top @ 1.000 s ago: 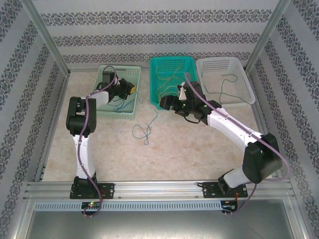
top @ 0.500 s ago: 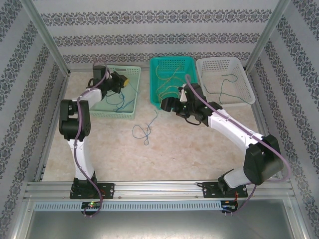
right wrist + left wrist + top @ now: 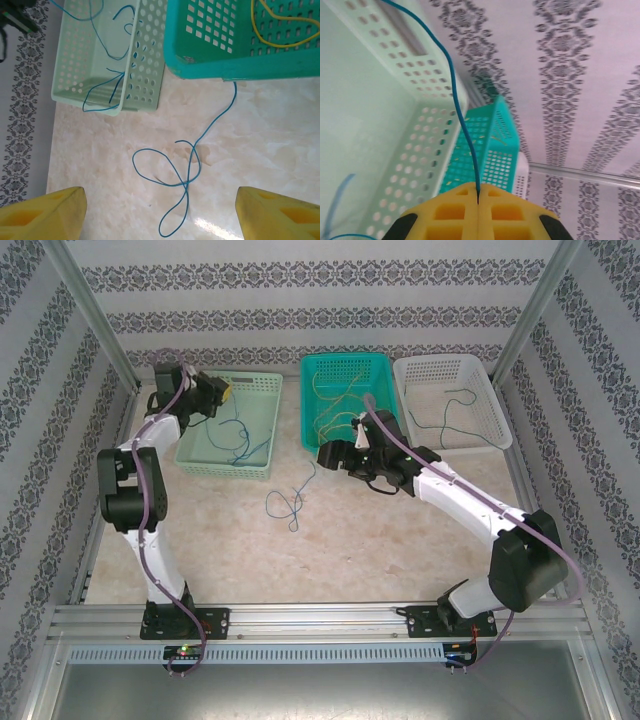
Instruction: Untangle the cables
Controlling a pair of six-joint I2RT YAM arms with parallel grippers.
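Note:
My left gripper [image 3: 215, 395] hangs over the back left corner of the pale green basket [image 3: 262, 468]. Its yellow jaws [image 3: 478, 197] are shut on a thin blue cable [image 3: 454, 85] that trails down into that basket [image 3: 238, 432]. My right gripper [image 3: 328, 452] stands open near the teal basket's front edge, above the table. Below it a second blue cable [image 3: 185, 175] lies in loose crossed loops on the table [image 3: 288, 502], one end running under the teal basket [image 3: 210, 60]. Yellow cables [image 3: 335, 400] lie in the teal basket, and a dark green cable [image 3: 455, 415] in the white basket [image 3: 440, 365].
The three baskets stand side by side along the back wall: pale green, teal [image 3: 345, 362], white. Metal frame posts rise at the back corners, and patterned walls close in the sides. Marble tabletop [image 3: 330, 550] stretches in front of the baskets.
My left arm has swung back and to the left, carrying the blue cable up from the pale green basket's middle to its back left corner. My right gripper has barely moved.

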